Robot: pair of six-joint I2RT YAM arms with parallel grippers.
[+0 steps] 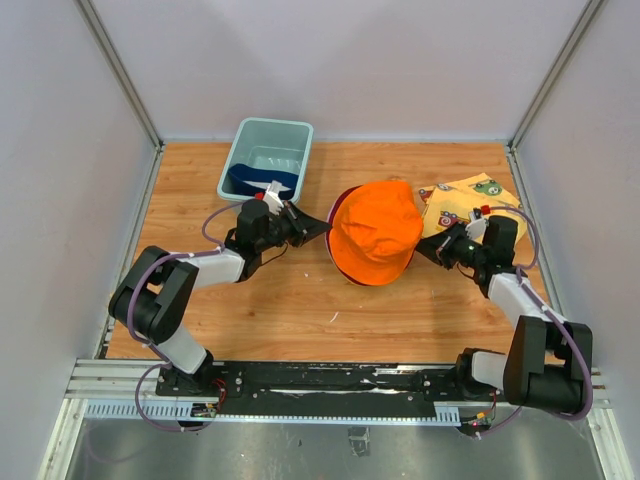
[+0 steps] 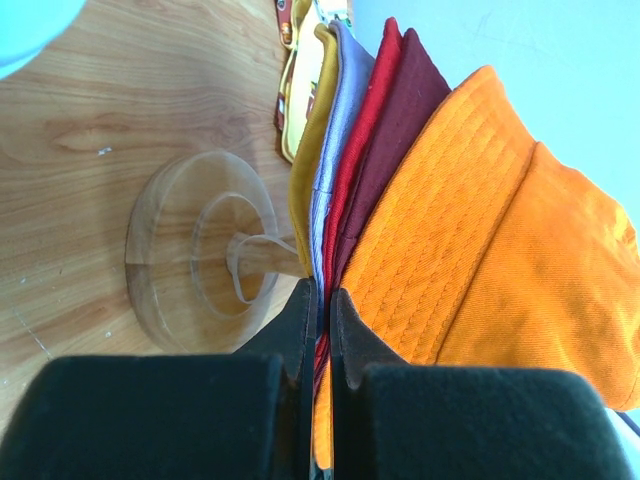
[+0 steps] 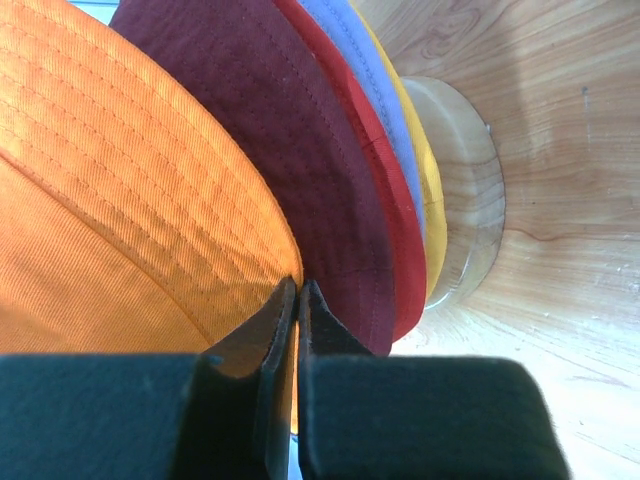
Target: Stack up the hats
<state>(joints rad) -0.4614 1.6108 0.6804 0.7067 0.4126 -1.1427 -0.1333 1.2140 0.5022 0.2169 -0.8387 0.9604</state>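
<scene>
Orange hat point(image 1: 375, 245) tops hat pile point(image 3: 380, 200) on clear stand point(image 2: 190, 260), mid tabletop point(image 1: 300, 310). Left hand point(image 2: 320, 295), right hand point(image 3: 297, 290) each pinch its brim, opposite sides. Fabric soft, light, floppy; brim edge looks best hold.

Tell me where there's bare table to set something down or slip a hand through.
Free table: the wide near strip in front of the hat stack; the far strip behind it, between tub and cloth; the corner left of the tub. Crowded: the middle band, where left gripper and right gripper pinch the stack's brims.
</scene>
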